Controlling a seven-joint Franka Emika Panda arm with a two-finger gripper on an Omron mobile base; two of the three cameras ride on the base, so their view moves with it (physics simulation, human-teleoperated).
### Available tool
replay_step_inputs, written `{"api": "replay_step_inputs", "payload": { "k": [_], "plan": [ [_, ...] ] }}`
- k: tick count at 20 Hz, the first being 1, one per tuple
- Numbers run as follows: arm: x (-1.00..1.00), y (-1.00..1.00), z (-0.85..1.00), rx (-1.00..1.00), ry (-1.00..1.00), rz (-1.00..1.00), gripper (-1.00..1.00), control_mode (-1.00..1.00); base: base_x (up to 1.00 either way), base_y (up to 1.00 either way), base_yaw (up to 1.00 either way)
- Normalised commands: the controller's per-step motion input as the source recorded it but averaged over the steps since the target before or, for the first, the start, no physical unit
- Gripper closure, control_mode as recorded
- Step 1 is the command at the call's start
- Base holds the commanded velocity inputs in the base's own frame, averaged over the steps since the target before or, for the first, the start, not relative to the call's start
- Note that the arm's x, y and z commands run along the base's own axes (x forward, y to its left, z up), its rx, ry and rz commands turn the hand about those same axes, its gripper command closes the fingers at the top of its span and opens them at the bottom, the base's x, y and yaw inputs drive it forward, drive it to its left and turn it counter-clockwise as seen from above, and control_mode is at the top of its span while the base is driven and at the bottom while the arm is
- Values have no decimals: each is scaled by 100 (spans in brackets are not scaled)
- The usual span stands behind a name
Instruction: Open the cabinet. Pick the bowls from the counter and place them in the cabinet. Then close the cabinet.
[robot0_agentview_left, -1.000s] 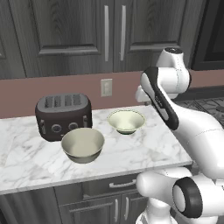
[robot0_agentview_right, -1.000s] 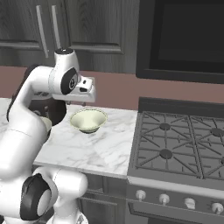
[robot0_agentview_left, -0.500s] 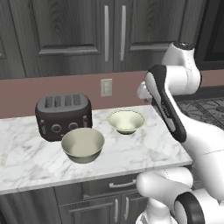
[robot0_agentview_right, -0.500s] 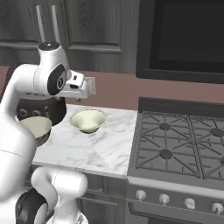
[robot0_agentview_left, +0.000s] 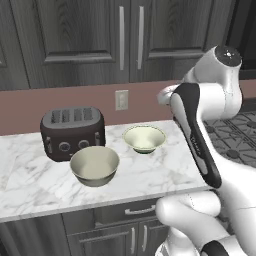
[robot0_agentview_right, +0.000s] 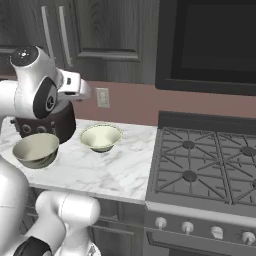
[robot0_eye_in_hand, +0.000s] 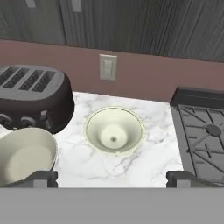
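gripper (robot0_eye_in_hand: 112, 179) fingers stand wide apart at the bottom of the hand view, one tip at lower left and one at lower right, with nothing between them; it holds nothing and hangs in the air above the counter (robot0_agentview_left: 150, 175), well clear of everything on it.

nearest the front edge, at the lower left of the hand view and left of centre in the left base view, sits the larger bowl (robot0_agentview_left: 94, 165), upright and empty. just beyond it and to the right sits the smaller bowl (robot0_eye_in_hand: 113, 130), also upright, near the middle of the hand view and directly ahead of the open fingers. a dark toaster (robot0_agentview_left: 73, 132) stands behind the larger bowl, close beside it. the black stove top (robot0_agentview_right: 205, 167) borders the marble on the right of the right base view. a wall outlet (robot0_agentview_left: 121, 99) sits on the backsplash behind.

farthest, at the top of both base views, the cabinet (robot0_agentview_left: 80, 45) has both doors shut, its long silver handles (robot0_agentview_left: 131, 36) side by side.

by this look nothing of the task is done: the doors need opening, both bowls need moving inside, then closing.
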Motion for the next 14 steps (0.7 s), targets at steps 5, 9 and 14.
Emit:
{"api": "replay_step_inputs", "payload": {
  "k": [5,9,14],
  "plan": [
    [-1,21,6,-4,-44,7,-100,-100,0,0,0],
    [0,13,0,-1,-43,5,-100,-100,0,0,0],
    [0,5,5,0,-38,4,-100,-100,0,0,0]
  ]
}}
